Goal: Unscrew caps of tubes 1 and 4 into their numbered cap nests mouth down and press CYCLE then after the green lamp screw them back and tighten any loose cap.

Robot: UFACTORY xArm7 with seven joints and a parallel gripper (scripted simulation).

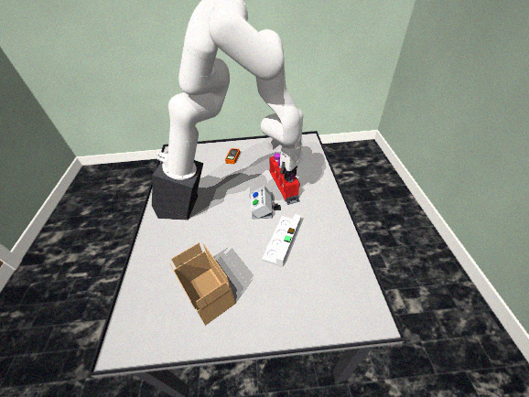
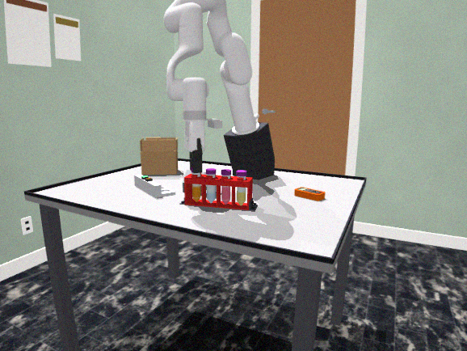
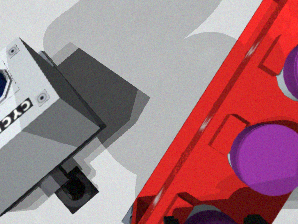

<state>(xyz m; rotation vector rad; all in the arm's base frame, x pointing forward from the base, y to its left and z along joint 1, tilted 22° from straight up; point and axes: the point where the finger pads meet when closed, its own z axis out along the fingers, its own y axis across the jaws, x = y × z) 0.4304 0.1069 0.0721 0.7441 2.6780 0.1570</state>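
Note:
The red decapping station (image 1: pixel 285 178) holds the tubes; it also shows in the exterior view (image 2: pixel 218 190). My gripper (image 2: pixel 195 169) stands upright over tube 4 (image 2: pixel 196 192), the leftmost tube in that view, and is shut on its purple cap (image 3: pixel 210 219), which barely shows at the wrist view's bottom edge. The other three tubes carry purple caps (image 2: pixel 225 172). The white cap tray (image 1: pixel 282 240) lies nearer the table's front, its nests looking empty, with a bright green lamp (image 1: pixel 287 238) and a dark amber one (image 1: pixel 290 223). The key housing (image 1: pixel 261 202) holds the blue key (image 1: pixel 254 194) and the green key (image 1: pixel 255 201).
An open cardboard box (image 1: pixel 203 283) sits toward the front left of the table. An orange handheld device (image 1: pixel 232 155) lies at the back near the arm's black base (image 1: pixel 176 189). The key housing stands close beside the rack (image 3: pixel 30 130).

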